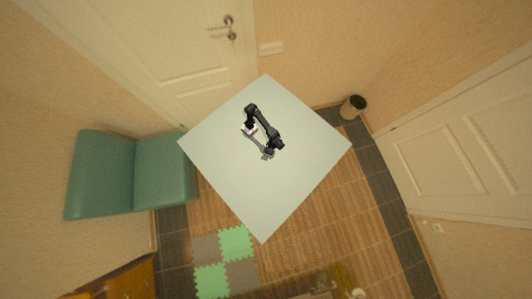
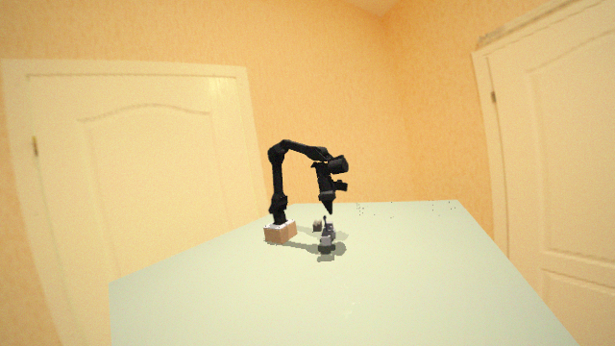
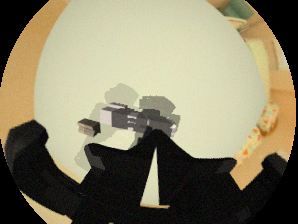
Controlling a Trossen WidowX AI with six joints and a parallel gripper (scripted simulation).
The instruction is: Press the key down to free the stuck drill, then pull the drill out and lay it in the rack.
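My gripper (image 2: pixel 331 212) (image 3: pixel 157 132) is shut and empty, pointing down above a low grey and pale machine-like fixture (image 2: pixel 328 237) (image 3: pixel 119 118) on the table. In the exterior view a gap shows between the fingertips and the fixture. In the wrist view the fixture lies just beyond the tips, with a pale block at its left end, and the tips cover part of it. A thin dark upright piece (image 2: pixel 325 219) stands at its far end. Key and drill cannot be told apart. A small grey-brown block (image 2: pixel 317 225) (image 3: pixel 89 126), perhaps the rack, stands apart from it.
The arm's base (image 1: pixel 249 129) (image 2: pixel 280 232) stands on the pale table (image 1: pixel 266 199) (image 2: pixel 384 288) (image 3: pixel 150 55), to the left of the fixture in the exterior view. The arm arches over and casts shadows around the fixture. In the top view the arm hides most of this area.
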